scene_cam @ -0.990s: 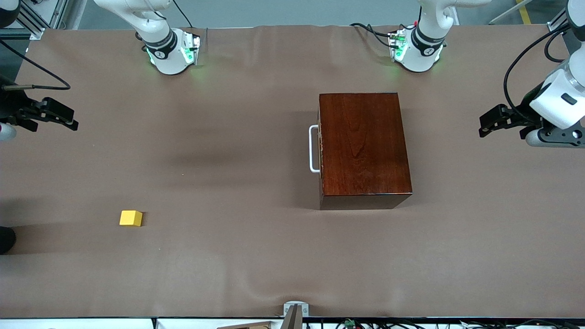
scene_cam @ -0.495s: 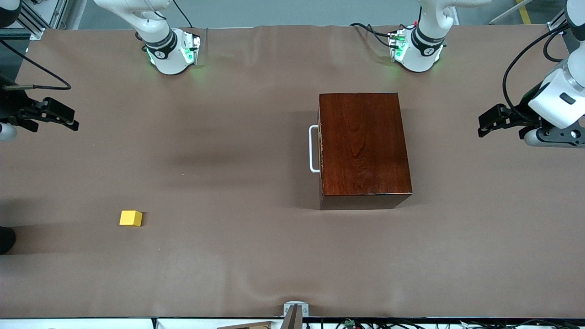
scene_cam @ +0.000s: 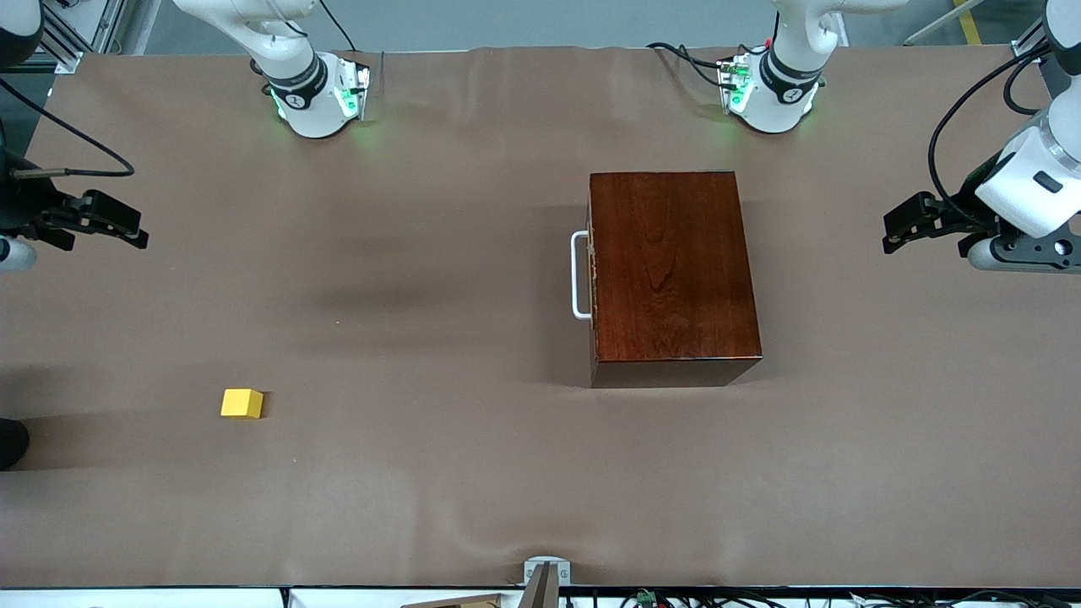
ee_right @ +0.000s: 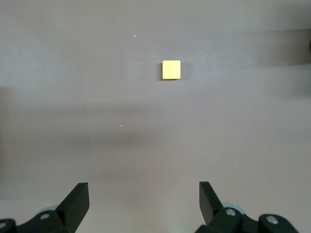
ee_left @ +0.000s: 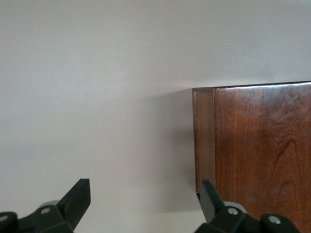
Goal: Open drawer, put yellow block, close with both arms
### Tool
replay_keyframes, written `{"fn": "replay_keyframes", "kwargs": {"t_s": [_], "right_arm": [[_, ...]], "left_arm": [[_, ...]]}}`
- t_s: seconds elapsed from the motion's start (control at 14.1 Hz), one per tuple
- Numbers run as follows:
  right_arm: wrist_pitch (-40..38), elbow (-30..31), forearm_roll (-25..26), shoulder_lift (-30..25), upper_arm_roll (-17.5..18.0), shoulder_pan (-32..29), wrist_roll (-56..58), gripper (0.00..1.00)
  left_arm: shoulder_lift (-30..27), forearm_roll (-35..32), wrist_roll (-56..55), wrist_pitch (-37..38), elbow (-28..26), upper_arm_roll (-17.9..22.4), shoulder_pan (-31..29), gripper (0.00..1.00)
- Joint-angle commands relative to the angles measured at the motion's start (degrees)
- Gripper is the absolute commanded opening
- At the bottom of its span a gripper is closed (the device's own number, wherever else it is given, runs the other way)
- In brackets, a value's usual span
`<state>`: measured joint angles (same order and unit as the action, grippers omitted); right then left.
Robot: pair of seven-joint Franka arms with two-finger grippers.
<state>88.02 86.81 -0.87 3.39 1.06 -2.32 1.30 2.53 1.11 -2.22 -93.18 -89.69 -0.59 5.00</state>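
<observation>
The wooden box point(scene_cam: 674, 279) sits on the brown table point(scene_cam: 422, 253), and its drawer point(scene_cam: 592, 274) is pushed all the way in, with the white handle point(scene_cam: 579, 275) facing the right arm's end. The yellow block point(scene_cam: 241, 403) lies on the table well apart from the box, toward the right arm's end and nearer the front camera. The left gripper point(scene_cam: 897, 230) hangs over the table at the left arm's end, near the box, fingers spread wide and holding nothing. The right gripper point(scene_cam: 127, 230) hangs over the right arm's end, well apart from the box, fingers spread too.

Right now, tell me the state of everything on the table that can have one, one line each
drawer: shut, flush in the wooden box, white handle untouched.
yellow block: resting on the table toward the right arm's end, not held.
left gripper: open, empty, over the table at the left arm's end.
right gripper: open, empty, over the table at the right arm's end.
</observation>
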Motion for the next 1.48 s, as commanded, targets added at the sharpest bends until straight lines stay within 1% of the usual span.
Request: {"fn": "replay_keyframes", "kwargs": {"t_s": [0.0,0.14,0.21,0.28,0.42,0.57,0.64,0.85,0.92,0.99,1.06,1.13,1.27,1.41], "right_arm": [[1.1,0.11,0.78,0.82,0.44,-0.94,0.19,1.0],[1.71,0.2,0.78,1.44,0.44,-0.85,0.19,1.0],[1.98,0.29,0.78,1.7,0.44,-0.85,0.19,1.0],[2.15,0.29,0.78,1.88,0.44,-0.93,0.19,1.0],[3.29,0.29,0.69,2.49,0.44,-0.94,0.19,1.0],[4.78,0.29,0.6,3.54,0.44,-0.94,0.19,1.0],[5.4,0.29,0.6,4.24,0.44,-1.2,0.28,1.0],[8.38,0.29,0.51,7.84,0.44,-2.16,0.28,1.0],[9.7,0.29,0.51,8.99,0.44,-2.25,0.28,1.0],[11.02,0.29,0.51,10.22,0.44,-2.25,0.28,1.0],[12.34,0.29,0.51,11.53,0.44,-2.25,0.28,1.0],[13.57,0.29,0.51,12.76,0.44,-2.43,0.28,1.0],[15.77,0.2,0.51,15.66,0.44,-2.96,0.28,1.0],[18.31,0.2,0.51,18.56,0.44,-3.22,0.28,1.0]], "left_arm": [[-0.51,0.3,-0.24,-0.07,0.31,-0.02,-0.52,1.0],[-0.25,1.79,-0.59,-0.07,0.22,-0.28,0.7,1.0],[0.19,1.71,-0.94,-0.07,0.48,-1.68,2.28,1.0],[1.15,1.36,-2.86,-0.07,1.44,-3.17,3.6,1.0],[2.21,1.18,-11.53,-0.16,2.68,-5.81,6.23,1.0],[3.88,1.0,-17.79,-0.24,3.55,-8.62,11.06,1.0],[4.84,1.0,-19.74,-0.5,3.99,-9.07,14.56,1.0],[11.68,-0.4,-27.19,-1.91,9.86,-9.07,25.2,1.0],[15.28,-1.45,-32.53,-3.13,12.67,-8.9,29.23,1.0],[18.18,-1.98,-38.42,-4.71,14.87,-8.64,32.06,1.0],[21.08,-2.07,-43.78,-6.64,16.46,-8.37,34.0,1.0],[23.29,-2.33,-46.88,-7.96,17.26,-8.2,35.41,1.0],[26.72,-3.03,-47.97,-10.95,17.27,-7.84,37.44,1.0],[29.62,-6.27,-50.33,-12.45,17.36,-7.14,39.28,1.0]]}}
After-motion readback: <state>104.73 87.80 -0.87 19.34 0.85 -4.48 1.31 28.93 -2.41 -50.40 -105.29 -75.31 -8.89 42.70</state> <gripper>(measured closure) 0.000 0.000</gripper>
